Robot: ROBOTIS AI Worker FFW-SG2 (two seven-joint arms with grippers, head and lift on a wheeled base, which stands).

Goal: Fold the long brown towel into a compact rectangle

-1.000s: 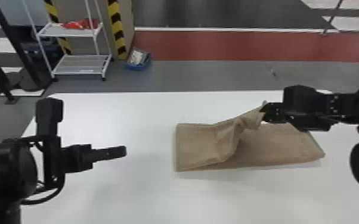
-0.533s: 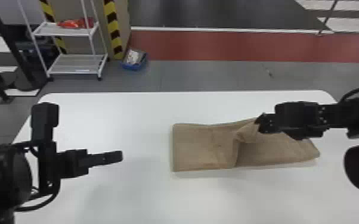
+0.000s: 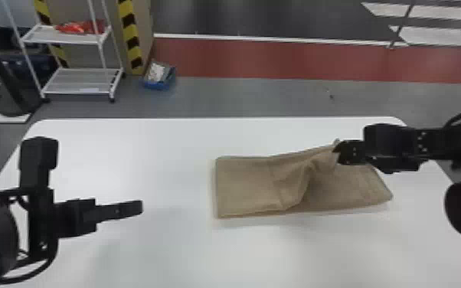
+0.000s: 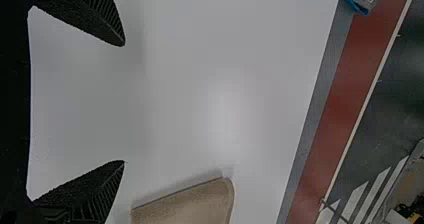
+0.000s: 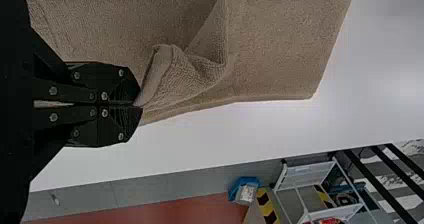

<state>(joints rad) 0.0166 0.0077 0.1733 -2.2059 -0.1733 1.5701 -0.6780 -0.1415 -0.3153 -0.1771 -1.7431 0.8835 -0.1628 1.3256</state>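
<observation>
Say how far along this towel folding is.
Partway, it seems. Done: the towel lies partly doubled, its left end smooth. In hand: the right gripper pinches a bunched flap. Left to do: flatten that flap, then probably fold the long shape shorter; the left gripper is open and empty.

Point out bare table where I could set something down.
The table is bare between the left gripper and the towel, and nearer the robot than the towel, with a narrower strip beyond it. Crowded: the right, where the right gripper pinches the towel.
</observation>
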